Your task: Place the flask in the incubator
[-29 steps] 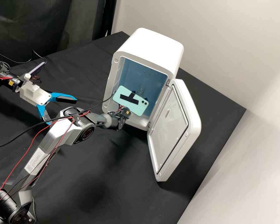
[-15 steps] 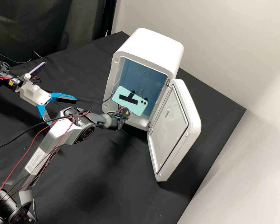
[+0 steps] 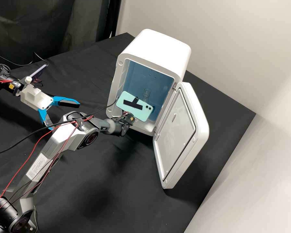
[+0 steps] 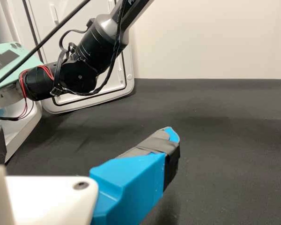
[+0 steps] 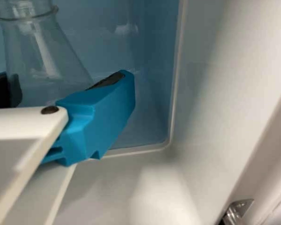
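The white incubator [image 3: 158,51] stands at the back of the bench with its door [image 3: 181,136] swung open to the right. A clear glass flask [image 3: 146,94] stands upright inside its blue chamber. In the right wrist view the flask [image 5: 35,56] rises just beyond my right gripper [image 5: 65,84], which is open, its blue fingers [image 5: 100,110] spread in front of the flask's base. The right arm's wrist [image 3: 123,124] sits at the chamber mouth. My left gripper [image 3: 59,111] hovers open over the bench, left of the incubator, holding nothing.
A teal flat device [image 3: 134,106] on the right wrist covers the lower chamber opening. The open door takes up room right of the incubator. Red and black cables [image 3: 38,129] trail along the arms. The bench edge [image 3: 216,181] runs near the door.
The right wrist with its teal device has drawn slightly back out of the chamber, toward the left, and more of the flask's neck shows. The left arm has kept still.
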